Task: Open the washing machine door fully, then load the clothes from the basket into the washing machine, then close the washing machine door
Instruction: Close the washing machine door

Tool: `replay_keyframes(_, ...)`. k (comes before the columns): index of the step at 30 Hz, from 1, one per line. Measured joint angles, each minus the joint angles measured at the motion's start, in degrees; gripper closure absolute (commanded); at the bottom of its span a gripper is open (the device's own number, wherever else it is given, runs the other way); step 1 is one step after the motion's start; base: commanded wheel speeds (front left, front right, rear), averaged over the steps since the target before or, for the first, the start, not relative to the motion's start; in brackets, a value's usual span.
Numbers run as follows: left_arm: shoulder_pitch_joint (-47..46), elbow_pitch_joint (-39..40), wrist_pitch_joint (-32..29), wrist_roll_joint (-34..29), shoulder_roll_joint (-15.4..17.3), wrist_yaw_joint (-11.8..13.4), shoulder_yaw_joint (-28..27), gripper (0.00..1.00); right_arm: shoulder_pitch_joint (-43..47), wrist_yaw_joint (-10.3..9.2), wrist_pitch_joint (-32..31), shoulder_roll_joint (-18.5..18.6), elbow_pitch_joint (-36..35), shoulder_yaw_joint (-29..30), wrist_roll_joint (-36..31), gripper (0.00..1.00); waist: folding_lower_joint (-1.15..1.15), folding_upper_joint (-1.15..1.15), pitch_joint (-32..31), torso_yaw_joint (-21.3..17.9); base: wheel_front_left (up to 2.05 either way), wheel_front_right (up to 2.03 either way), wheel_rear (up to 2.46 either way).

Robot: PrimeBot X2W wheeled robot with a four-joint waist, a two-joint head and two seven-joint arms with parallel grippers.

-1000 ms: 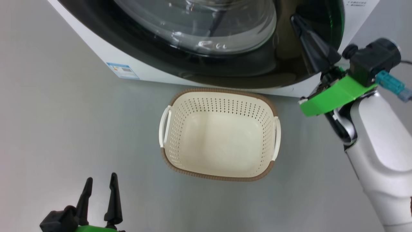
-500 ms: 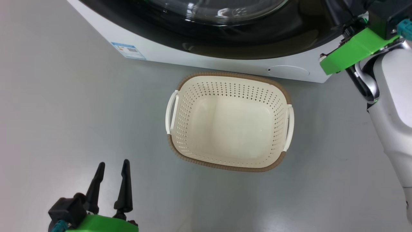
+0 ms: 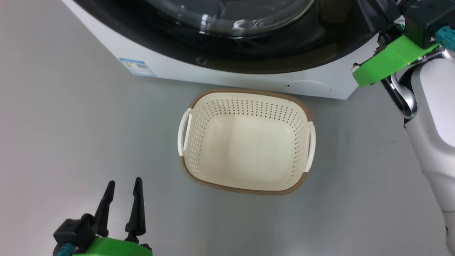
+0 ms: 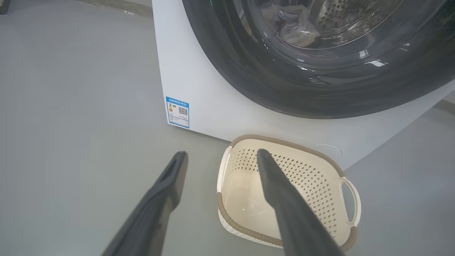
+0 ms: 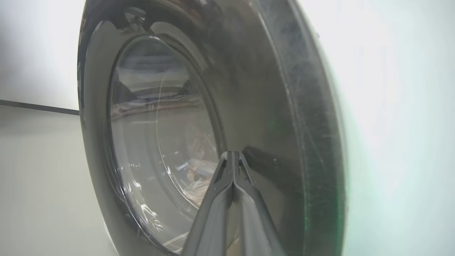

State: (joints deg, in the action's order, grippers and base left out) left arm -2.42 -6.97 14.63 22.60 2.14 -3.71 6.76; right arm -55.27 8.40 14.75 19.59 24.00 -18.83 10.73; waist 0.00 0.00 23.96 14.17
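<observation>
The washing machine (image 3: 170,67) is white and fills the top of the head view. Its glossy black door (image 3: 284,53) lies against the machine's front. Behind the door glass, pale clothes (image 4: 296,30) lie in the steel drum. The cream basket (image 3: 199,142) stands on the floor before the machine, with nothing in it. At the lower left my left gripper (image 3: 123,182) is open and holds nothing. My right gripper (image 5: 233,153) is shut, its tips against the door's (image 5: 277,89) black ring, right of the glass.
Grey floor lies all around the basket (image 4: 284,141). A blue sticker (image 4: 177,112) marks the machine's lower left corner. My right forearm (image 3: 430,142) rises along the right edge of the head view, right of the basket.
The head camera has tilted, so the machine and my right wrist sit higher in the picture and the right fingers have left its top edge. The basket and my left gripper stay put.
</observation>
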Motion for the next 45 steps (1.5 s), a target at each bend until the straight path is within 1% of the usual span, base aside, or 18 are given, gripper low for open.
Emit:
replay_keyframes(3, 0.07, -0.36, 0.0, -0.08, 0.0, -0.01, -0.22, 0.0, 2.06, -0.51, 0.0, -0.07, -1.81, 1.09, 0.37, 1.0, 0.0, 0.0, -1.18, -0.76, 0.0, 0.0, 0.0)
replay_keyframes(4, 0.11, -0.51, 0.0, -0.1, 0.01, -0.02, -0.34, 0.0, 2.98, -0.52, 0.0, -0.13, -2.6, 1.59, 0.53, 0.98, 0.0, 0.0, -1.63, -1.03, 0.0, 0.0, 0.0)
replay_keyframes(5, 0.13, -0.69, 0.0, -0.1, 0.0, -0.02, -0.46, 0.0, 4.05, -0.52, 0.0, -0.26, -3.52, 2.21, 0.68, 0.88, 0.0, 0.0, -2.09, -1.3, 0.0, 0.0, 0.0)
replay_keyframes(7, 0.16, -1.14, 0.0, -0.11, 0.0, -0.02, -0.81, 0.0, 6.5, -0.53, 0.0, -0.59, -5.2, 2.75, 1.2, 0.74, 0.0, 0.0, -3.08, -1.86, 0.0, 0.0, 0.0)
replay_keyframes(8, 0.2, -1.35, 0.0, -0.11, 0.0, -0.03, -0.98, 0.0, 7.93, -0.53, 0.0, -0.86, -5.98, 2.91, 1.85, 0.65, 0.0, 0.0, -3.61, -2.14, 0.0, 0.0, 0.0)
replay_keyframes(9, 0.23, -1.49, -0.01, -0.1, 0.01, -0.02, -1.16, 0.0, 9.49, -0.53, 0.0, -1.18, -6.72, 3.25, 2.18, 0.55, 0.0, 0.0, -4.15, -2.43, 0.0, 0.0, 0.0)
replay_keyframes(10, 0.28, -1.59, 0.0, -0.1, 0.01, -0.02, -1.41, 0.0, 11.16, -0.53, 0.0, -1.4, -7.65, 3.6, 2.3, 0.25, 0.0, 0.0, -4.72, -2.73, 0.0, 0.0, 0.0)
replay_keyframes(11, 0.43, -1.69, 0.0, -0.1, 0.01, -0.02, -1.64, 0.0, 12.76, -0.53, 0.0, -1.45, -8.53, 3.8, 2.47, 0.01, 0.0, 0.0, -5.29, -3.03, 0.0, 0.0, 0.0)
replay_keyframes(12, 0.63, -1.77, 0.0, -0.1, 0.01, -0.02, -1.81, 0.0, 14.38, -0.53, 0.0, -1.59, -9.4, 4.33, 2.52, 0.0, 0.0, 0.0, -5.85, -3.34, 0.0, 0.0, 0.0)
replay_keyframes(19, 3.28, -2.0, -0.01, -0.03, 0.03, 0.51, -3.03, 0.0, 25.1, -0.53, 0.0, -2.57, -15.05, 6.86, 2.55, 0.0, 0.0, 0.0, -9.98, -5.95, 0.0, 0.0, 0.0)
replay_keyframes(21, 3.97, -1.98, 0.0, 0.45, 0.03, 0.51, -3.52, 0.0, 28.05, -0.53, 0.0, -3.35, -16.4, 7.59, 2.55, 0.0, 0.0, 0.0, -11.15, -6.84, 0.0, 0.0, 0.0)
replay_keyframes(22, 3.97, -1.98, 0.0, 0.45, 0.03, 0.51, -3.52, 0.0, 28.05, -0.53, 0.0, -3.35, -16.4, 7.59, 2.55, 0.0, 0.0, 0.0, -11.15, -6.84, 0.0, 0.0, 0.0)
replay_keyframes(23, 4.68, -1.92, -0.01, 0.66, 0.05, 0.51, -3.78, 0.0, 30.99, -0.53, 0.0, -4.02, -17.61, 8.48, 2.55, 0.0, 0.0, 0.0, -12.35, -7.72, 0.0, 0.0, 0.0)
replay_keyframes(26, 6.16, -1.87, -0.01, 0.67, 0.05, 0.74, -4.08, 0.0, 35.93, -0.53, 0.0, -5.23, -19.09, 9.5, 2.55, 0.0, 0.0, 0.0, -14.36, -9.01, 0.0, 0.0, 0.0)
replay_keyframes(31, 8.79, -1.77, -0.01, 0.33, 0.09, 1.45, -4.37, 0.0, 44.72, -0.53, 0.0, -6.78, -20.73, 11.33, 2.22, 0.0, 0.0, 0.0, -18.25, -11.42, 0.0, 0.0, 0.0)
replay_keyframes(32, 8.79, -1.77, -0.01, 0.33, 0.09, 1.45, -4.37, 0.0, 44.72, -0.53, 0.0, -6.78, -20.73, 11.33, 2.22, 0.0, 0.0, 0.0, -18.25, -11.42, 0.0, 0.0, 0.0)
replay_keyframes(37, 10.29, -1.64, -0.01, 0.05, 0.14, 2.02, -3.92, 0.0, 52.58, -0.53, -0.01, -7.8, -21.39, 15.02, 1.32, 0.0, 0.0, 0.0, -21.51, -13.25, 0.0, 0.0, 0.0)
replay_keyframes(45, 11.91, -0.89, -0.01, 0.05, 0.19, 2.44, -3.99, 0.0, 58.04, -0.53, -0.01, -10.32, -22.17, 17.02, -0.18, 0.0, 0.0, 0.0, -23.47, -14.59, 0.0, 0.0, 0.0)
